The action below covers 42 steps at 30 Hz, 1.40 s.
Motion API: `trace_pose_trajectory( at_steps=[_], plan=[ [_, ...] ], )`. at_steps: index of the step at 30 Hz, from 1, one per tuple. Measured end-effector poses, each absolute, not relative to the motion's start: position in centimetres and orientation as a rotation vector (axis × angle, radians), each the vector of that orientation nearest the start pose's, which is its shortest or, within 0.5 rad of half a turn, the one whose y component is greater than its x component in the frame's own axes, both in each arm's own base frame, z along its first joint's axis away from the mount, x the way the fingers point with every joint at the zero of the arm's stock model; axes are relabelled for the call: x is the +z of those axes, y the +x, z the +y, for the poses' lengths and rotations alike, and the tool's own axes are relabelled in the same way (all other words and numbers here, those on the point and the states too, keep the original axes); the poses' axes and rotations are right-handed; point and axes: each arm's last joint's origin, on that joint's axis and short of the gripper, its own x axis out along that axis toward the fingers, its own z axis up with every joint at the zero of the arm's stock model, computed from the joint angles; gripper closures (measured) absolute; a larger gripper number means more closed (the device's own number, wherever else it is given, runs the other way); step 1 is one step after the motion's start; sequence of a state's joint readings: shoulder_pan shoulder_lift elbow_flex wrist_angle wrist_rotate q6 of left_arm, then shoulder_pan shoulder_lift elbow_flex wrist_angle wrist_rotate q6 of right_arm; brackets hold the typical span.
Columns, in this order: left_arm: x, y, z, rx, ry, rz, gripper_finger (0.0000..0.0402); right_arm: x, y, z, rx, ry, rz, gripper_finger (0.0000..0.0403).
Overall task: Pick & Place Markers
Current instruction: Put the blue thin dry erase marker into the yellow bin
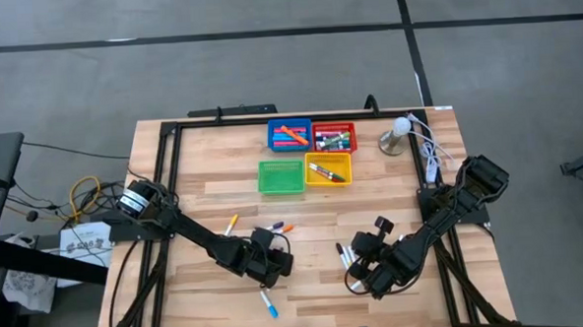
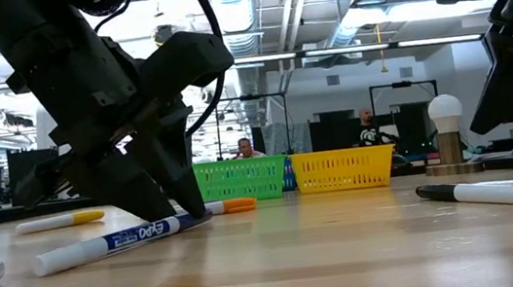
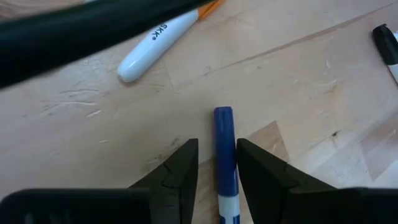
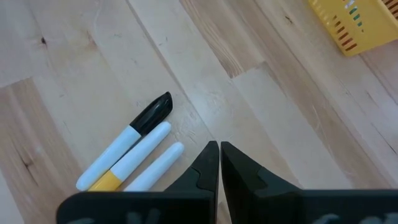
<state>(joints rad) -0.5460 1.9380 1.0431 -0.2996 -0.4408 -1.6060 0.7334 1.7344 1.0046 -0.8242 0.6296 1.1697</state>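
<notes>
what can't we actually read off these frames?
- High view: the left pincer covers the blue-capped marker, so the grip cannot be judged there; the left wrist view shows the fingers on either side of it.
- High view: contents of the red tray are too small to count.
- Low view: the right pincer is cut off by the picture's edge.
- Right wrist view: the markers are partly hidden behind the shut right pincer.
</notes>
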Motion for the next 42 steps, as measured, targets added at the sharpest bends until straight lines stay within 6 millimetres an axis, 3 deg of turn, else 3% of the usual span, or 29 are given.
trace_pose_trajectory(
  at_steps=[11,20,26,36,42],
  plan=[
    [11.0,30.7,-17.3,0.676,-0.926,0.821,0.0372,15.4,22.5,18.0,-0.570,0.053,1.005,0.0395],
    [11.2,31.0,-18.0,0.623,-0.966,0.800,0.0355,15.4,22.1,18.5,-0.547,0.048,0.997,0.0395],
    [11.9,30.9,-17.7,0.634,-0.956,0.729,0.0369,15.5,22.3,18.8,-0.536,0.066,0.964,0.0394],
    [19.2,30.7,-16.8,0.571,-0.931,0.381,0.0362,15.8,24.2,19.5,-0.403,0.117,0.884,0.0395],
    [23.6,30.6,-17.0,0.480,-0.776,0.159,0.0359,16.4,26.4,20.0,-0.195,0.126,0.843,0.0395]
  ],
)
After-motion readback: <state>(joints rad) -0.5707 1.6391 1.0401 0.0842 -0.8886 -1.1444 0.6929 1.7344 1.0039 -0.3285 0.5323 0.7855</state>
